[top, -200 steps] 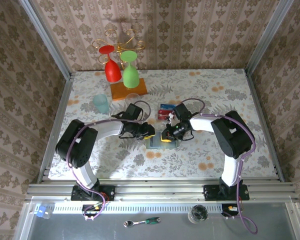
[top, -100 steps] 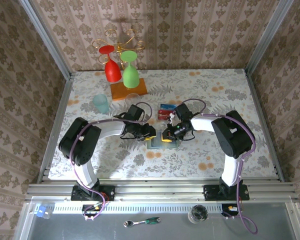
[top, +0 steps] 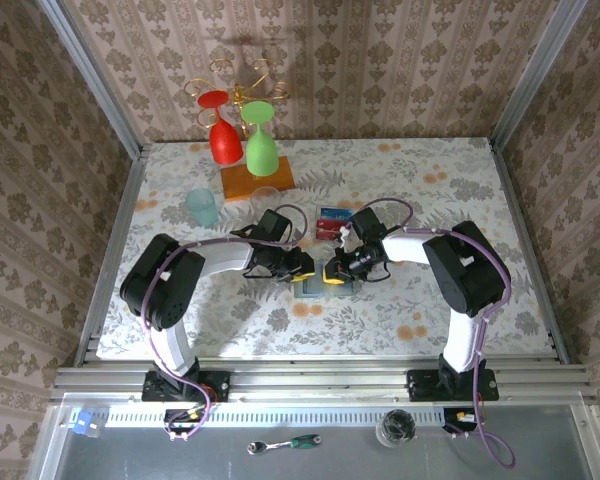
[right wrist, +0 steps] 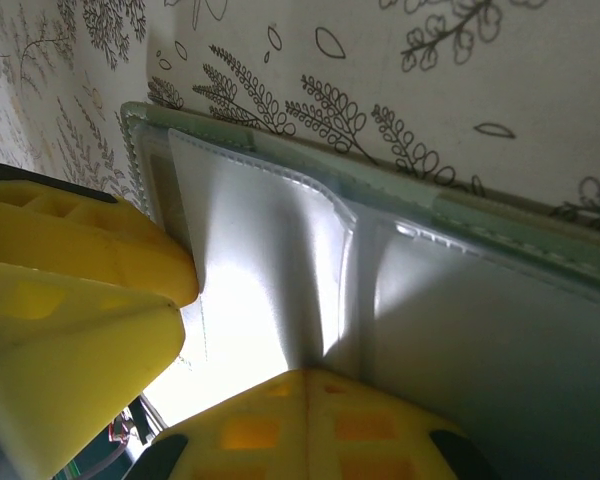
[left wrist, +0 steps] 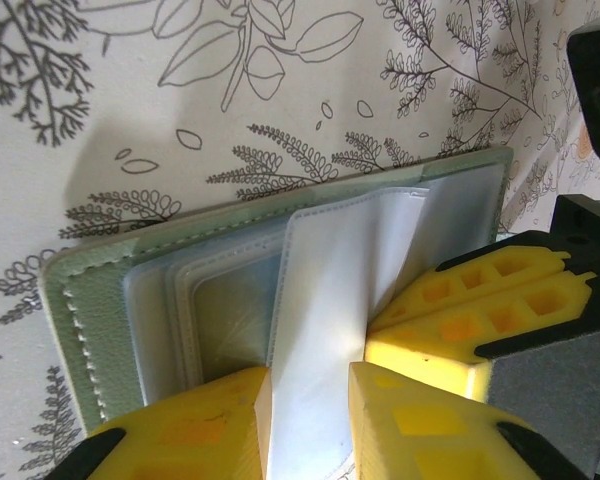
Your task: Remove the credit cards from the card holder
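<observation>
The card holder [left wrist: 83,300] lies open on the table [top: 430,180], about midway between left and right and a little nearer than the middle, directly under both grippers. Its sage-green cover is flat on the cloth with the pocket panels facing up. A clear plastic sleeve [left wrist: 320,270] rises from its inside. The left gripper [top: 303,268] comes in from the left and is partly open around this sleeve, one yellow finger on each side of it. The right gripper [top: 335,272] comes in from the right with its fingers pressed together and the sleeve pinched between them. Its tips touch the right side of the sleeve, just beside the left gripper's fingers. The credit cards [top: 327,228], red with one blue, lie on the table just beyond the holder, on its far side.
</observation>
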`<state>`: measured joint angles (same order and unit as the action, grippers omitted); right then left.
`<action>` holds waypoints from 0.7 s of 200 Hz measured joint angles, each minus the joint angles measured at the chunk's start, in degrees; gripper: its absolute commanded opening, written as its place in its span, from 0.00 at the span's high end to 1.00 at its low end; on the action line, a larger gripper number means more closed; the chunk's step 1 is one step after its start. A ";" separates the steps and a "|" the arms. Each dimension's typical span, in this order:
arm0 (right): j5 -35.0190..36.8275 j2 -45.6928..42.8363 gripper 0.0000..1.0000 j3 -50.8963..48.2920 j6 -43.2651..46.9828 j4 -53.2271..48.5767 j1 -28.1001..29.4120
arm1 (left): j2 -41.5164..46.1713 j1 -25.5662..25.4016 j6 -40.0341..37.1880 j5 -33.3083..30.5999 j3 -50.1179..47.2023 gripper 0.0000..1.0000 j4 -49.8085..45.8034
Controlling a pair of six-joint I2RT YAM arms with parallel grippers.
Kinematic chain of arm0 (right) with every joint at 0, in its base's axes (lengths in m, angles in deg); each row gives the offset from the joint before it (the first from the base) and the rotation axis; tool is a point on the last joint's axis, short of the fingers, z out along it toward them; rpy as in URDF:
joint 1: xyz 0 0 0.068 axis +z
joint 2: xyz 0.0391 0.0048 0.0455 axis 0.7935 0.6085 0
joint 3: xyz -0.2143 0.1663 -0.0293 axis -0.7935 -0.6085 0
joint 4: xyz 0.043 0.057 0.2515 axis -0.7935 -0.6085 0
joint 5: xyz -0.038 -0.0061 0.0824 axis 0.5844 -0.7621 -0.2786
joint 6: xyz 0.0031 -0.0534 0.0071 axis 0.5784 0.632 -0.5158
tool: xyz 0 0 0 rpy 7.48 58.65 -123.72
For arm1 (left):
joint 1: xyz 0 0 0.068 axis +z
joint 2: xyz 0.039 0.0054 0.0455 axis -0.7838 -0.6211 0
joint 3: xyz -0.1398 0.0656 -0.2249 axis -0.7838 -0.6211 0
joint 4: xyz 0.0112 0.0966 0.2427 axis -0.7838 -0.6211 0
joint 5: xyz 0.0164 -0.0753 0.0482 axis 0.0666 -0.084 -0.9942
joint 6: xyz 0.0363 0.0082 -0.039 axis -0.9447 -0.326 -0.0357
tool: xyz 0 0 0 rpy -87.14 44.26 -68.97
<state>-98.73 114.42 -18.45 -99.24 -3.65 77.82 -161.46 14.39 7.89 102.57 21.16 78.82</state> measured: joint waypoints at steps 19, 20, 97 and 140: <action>0.00 0.00 0.95 -0.04 0.00 0.07 -0.04 | -0.11 -0.02 0.00 0.17 0.07 0.73 0.02; 0.00 0.02 0.96 -0.07 0.00 0.07 -0.04 | -0.11 -0.02 0.00 0.17 0.07 0.73 0.02; -1.27 0.44 0.97 -0.50 0.00 1.22 -0.42 | -0.13 -0.63 0.63 1.11 0.11 0.72 0.39; -1.51 0.44 0.97 -0.63 0.00 1.46 -0.42 | -0.09 -0.63 2.43 2.25 -0.33 0.68 2.73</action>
<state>-100.24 114.85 -19.09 -99.24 -2.19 77.40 -161.55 13.76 10.32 104.82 20.83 81.55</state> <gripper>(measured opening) 0.044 0.309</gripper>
